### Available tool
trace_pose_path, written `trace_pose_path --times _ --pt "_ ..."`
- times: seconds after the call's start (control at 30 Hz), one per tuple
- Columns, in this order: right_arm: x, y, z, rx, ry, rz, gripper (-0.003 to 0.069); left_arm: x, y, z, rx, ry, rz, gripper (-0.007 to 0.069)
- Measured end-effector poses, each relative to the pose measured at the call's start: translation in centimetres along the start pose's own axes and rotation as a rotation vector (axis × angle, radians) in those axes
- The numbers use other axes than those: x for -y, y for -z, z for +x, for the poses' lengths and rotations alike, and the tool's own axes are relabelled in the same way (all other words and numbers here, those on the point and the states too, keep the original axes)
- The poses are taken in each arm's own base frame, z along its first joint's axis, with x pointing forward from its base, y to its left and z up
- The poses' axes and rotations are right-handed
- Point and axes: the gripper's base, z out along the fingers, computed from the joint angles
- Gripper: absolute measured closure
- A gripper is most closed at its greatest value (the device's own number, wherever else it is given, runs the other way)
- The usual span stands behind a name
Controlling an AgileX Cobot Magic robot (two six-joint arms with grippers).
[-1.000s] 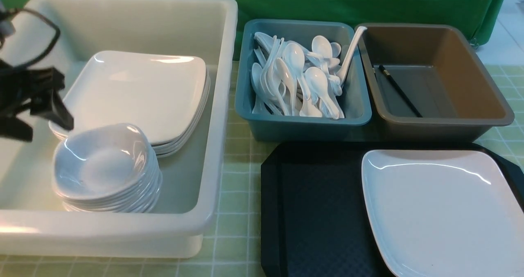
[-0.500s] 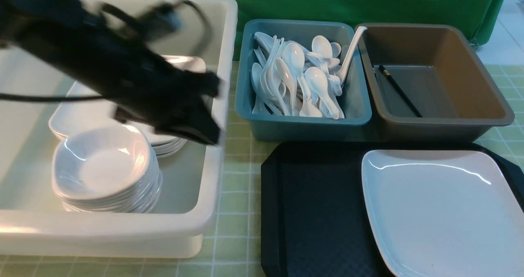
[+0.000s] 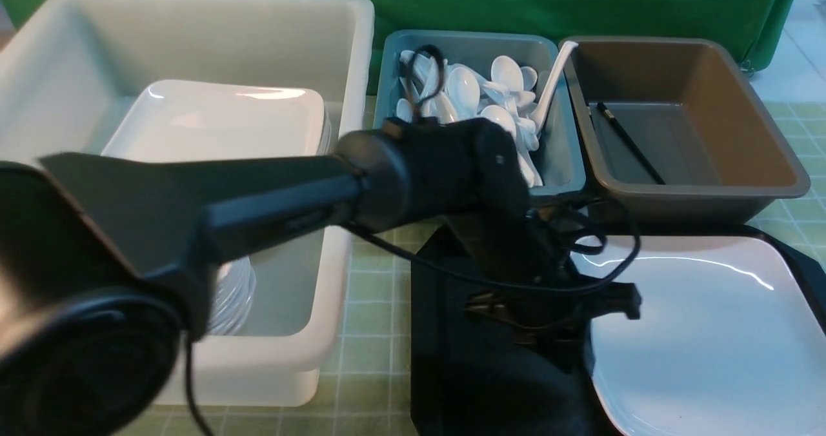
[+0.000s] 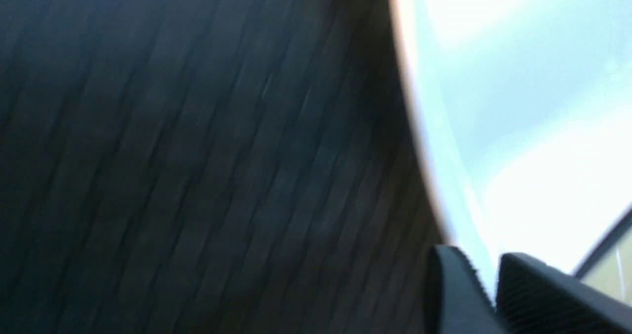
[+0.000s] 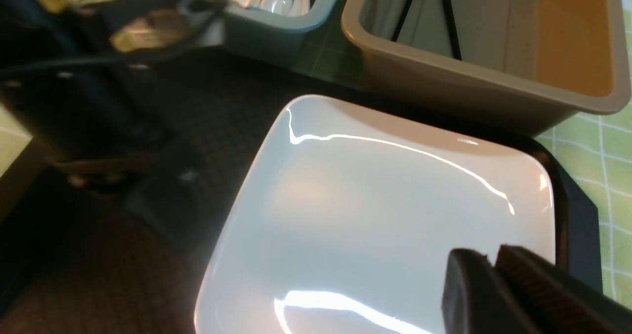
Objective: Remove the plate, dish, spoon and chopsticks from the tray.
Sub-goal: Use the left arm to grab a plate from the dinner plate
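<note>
The left arm [image 3: 271, 197] has swung from the white tub [image 3: 193, 29] across to the tray [image 3: 431, 307]. The left fingers [image 4: 543, 294] are sitting at the plate's [image 3: 703, 333] 9 o'clock rim, a narrow gap between them; whether they are gripping it, I cannot tell. The plate is lying on the tray's 3 o'clock side. The right fingers [image 5: 533, 289] are hovering off to the near side of it, nearly closed, holding nothing.

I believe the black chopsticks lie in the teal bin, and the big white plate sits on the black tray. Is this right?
Not quite: the front view shows the chopsticks lying in the brown bin instead. The plate does sit on the tray.
</note>
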Motion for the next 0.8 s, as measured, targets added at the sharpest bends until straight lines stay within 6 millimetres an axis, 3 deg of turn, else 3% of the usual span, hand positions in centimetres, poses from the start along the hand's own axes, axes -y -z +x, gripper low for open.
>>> trace_pose_path --times 0.3,0.8 --pt "0.0 0.0 0.1 -0.011 0.000 -0.002 0.0586 -0.4 -2.3 -1.7 0.053 -0.001 -0.029 0.0223" --pt "0.0 0.0 0.1 -0.010 -0.001 -0.002 0.0558 -0.2 -2.6 -2.8 0.164 0.026 0.012 0.0186"
